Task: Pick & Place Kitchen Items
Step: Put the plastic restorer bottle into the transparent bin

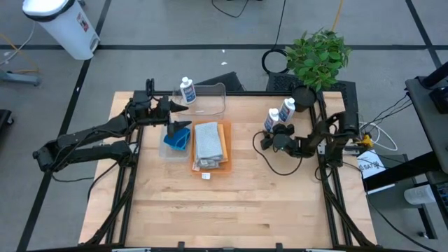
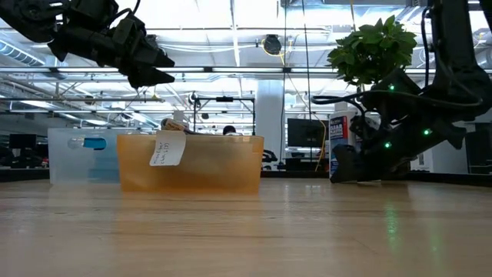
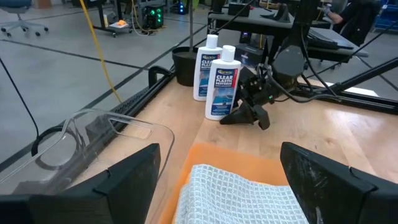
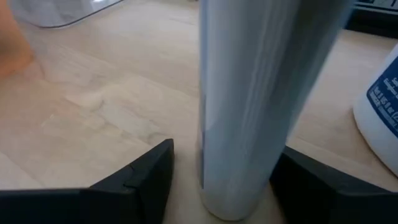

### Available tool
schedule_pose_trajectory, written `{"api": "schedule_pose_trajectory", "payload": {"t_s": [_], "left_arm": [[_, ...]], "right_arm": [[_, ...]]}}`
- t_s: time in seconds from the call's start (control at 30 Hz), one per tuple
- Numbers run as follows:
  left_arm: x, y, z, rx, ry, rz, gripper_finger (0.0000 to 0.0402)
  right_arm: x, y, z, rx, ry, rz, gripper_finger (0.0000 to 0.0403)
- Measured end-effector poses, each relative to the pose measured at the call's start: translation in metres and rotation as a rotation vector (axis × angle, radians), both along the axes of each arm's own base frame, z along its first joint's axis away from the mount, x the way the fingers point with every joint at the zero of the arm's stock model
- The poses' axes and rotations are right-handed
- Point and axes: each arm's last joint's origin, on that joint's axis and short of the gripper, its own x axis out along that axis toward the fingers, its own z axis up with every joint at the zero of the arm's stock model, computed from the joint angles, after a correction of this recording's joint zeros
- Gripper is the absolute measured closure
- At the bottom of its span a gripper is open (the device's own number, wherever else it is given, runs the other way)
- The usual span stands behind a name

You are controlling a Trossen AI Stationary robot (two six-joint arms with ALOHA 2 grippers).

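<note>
Over on the left, the left gripper (image 1: 170, 107) hangs raised above the far-left part of the wooden table (image 1: 231, 210), jaws spread wide and holding nothing — it sits just left of the clear plastic tub (image 1: 210, 102), which holds a white bottle as far as the overhead view shows. That small white bottle with a blue label (image 1: 187, 90) stands at the tub's far-left corner, apparently just inside its wall, though from above I can't be sure. Just nearer, a blue sponge lies in a second clear tub, and right beside it the grey waffle-weave folded cloth (image 1: 208, 143) rests in an orange tub, a small tag at the near edge. All of that looks moved into containers. Moving right — two more white blue-labelled bottles stand upright close together near the green potted plant (image 1: 318, 52): the nearer bottle (image 1: 271, 120) and the farther bottle (image 1: 287, 109). The right gripper (image 1: 278, 136) is down at table level at the nearer bottle; its wrist view shows that bottle's white body (image 4: 245, 106) standing between the two dark fingers (image 4: 140, 180), with a sliver of gap on each side, so the jaws are parted around it and not yet clamped. My read: this is well along — a grab being set up on the right, and only the two bottles there left to place.
</note>
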Motion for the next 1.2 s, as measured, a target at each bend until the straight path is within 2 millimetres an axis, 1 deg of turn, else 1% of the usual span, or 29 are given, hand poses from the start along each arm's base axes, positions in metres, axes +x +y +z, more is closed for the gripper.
{"api": "schedule_pose_trajectory", "payload": {"t_s": [0.27,0.33,0.4,0.47,0.67,0.77,1.0,1.2], "left_arm": [[0.000,0.000,0.000,0.000,0.000,0.000,0.0064],[0.000,0.000,0.000,-0.009,-0.002,0.002,0.0064],[0.000,0.000,0.000,-0.016,-0.003,0.004,0.0064],[0.000,0.000,0.000,-0.020,-0.004,0.004,0.0064],[0.000,0.000,0.000,-0.064,-0.014,0.014,0.0064],[0.000,0.000,0.000,-0.084,-0.018,0.018,0.0064],[0.000,0.000,0.000,-0.141,-0.030,0.030,0.0064],[0.004,-0.002,-0.001,-0.194,-0.031,0.018,0.0064]], "right_arm": [[0.001,0.001,0.000,-0.025,-0.009,-0.003,0.0265],[0.002,0.001,0.000,-0.028,-0.009,0.008,0.0282],[0.004,0.002,0.000,-0.025,-0.003,0.057,0.0290],[0.007,0.004,0.002,-0.019,-0.001,0.149,0.0291],[0.016,0.014,0.005,0.024,0.001,0.597,0.0281],[0.017,0.022,0.004,0.061,0.002,0.759,0.0287],[0.019,0.038,0.003,0.032,0.036,0.906,0.0287],[0.019,0.041,0.003,0.011,0.050,0.920,0.0292]]}}
